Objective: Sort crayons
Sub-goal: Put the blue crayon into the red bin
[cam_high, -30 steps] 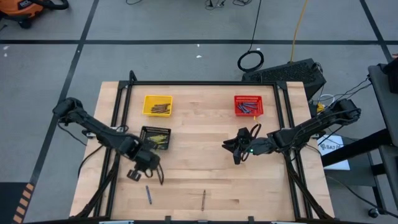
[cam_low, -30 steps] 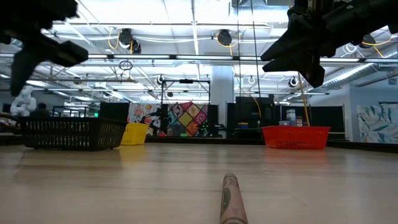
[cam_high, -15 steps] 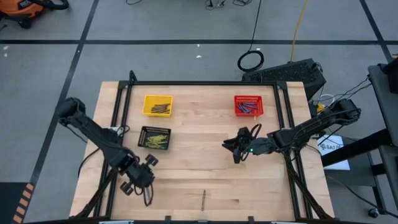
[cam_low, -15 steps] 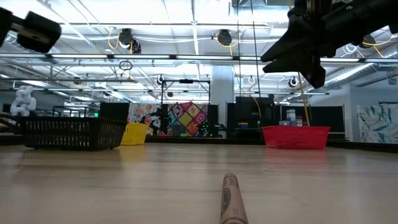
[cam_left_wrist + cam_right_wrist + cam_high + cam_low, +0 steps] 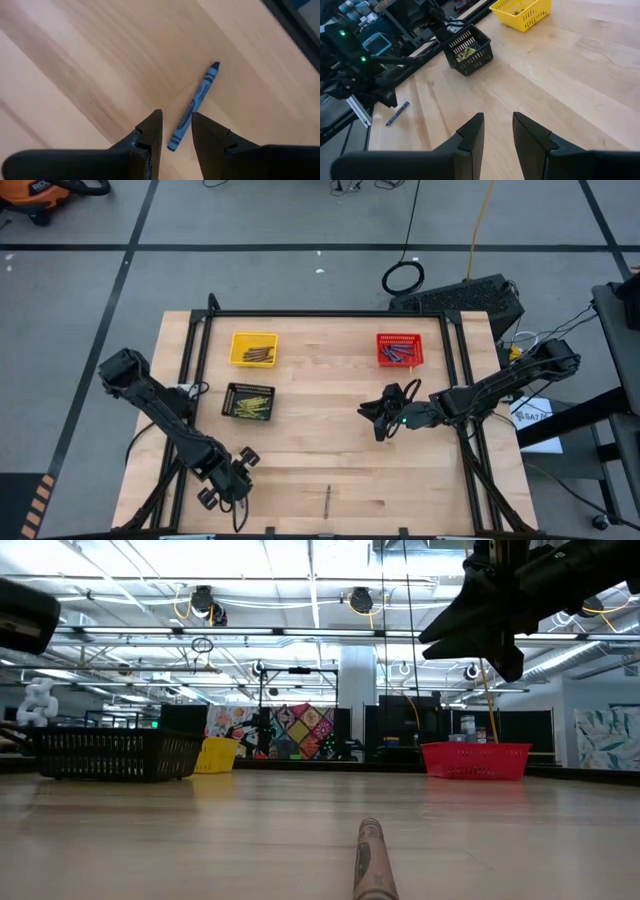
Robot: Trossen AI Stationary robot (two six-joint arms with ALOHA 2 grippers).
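Observation:
A blue crayon point(image 5: 197, 102) lies flat on the bare wood near the table's front left. My left gripper point(image 5: 175, 131) hangs over it, open and pointing steeply down, with the crayon's near end showing between the fingertips and no touch visible. From above, that gripper point(image 5: 234, 488) hides the crayon. A brown crayon point(image 5: 327, 500) lies near the front edge, and in the low view it point(image 5: 370, 860) is close up. My right gripper point(image 5: 383, 420) waits open above the table's middle right, holding nothing. Other crayons lie in the baskets.
A yellow basket point(image 5: 253, 348) stands at the far left and a black basket point(image 5: 249, 401) just in front of it. A red basket point(image 5: 401, 349) stands at the far right. Black frame rails point(image 5: 195, 370) run along the table's sides. Bare wood lies between the arms.
My left gripper has swung from beside the black basket toward the table's near edge and come down, rolling a little, and now stands over the blue crayon. Its fingers have stayed open. My right arm and the crayons have not moved.

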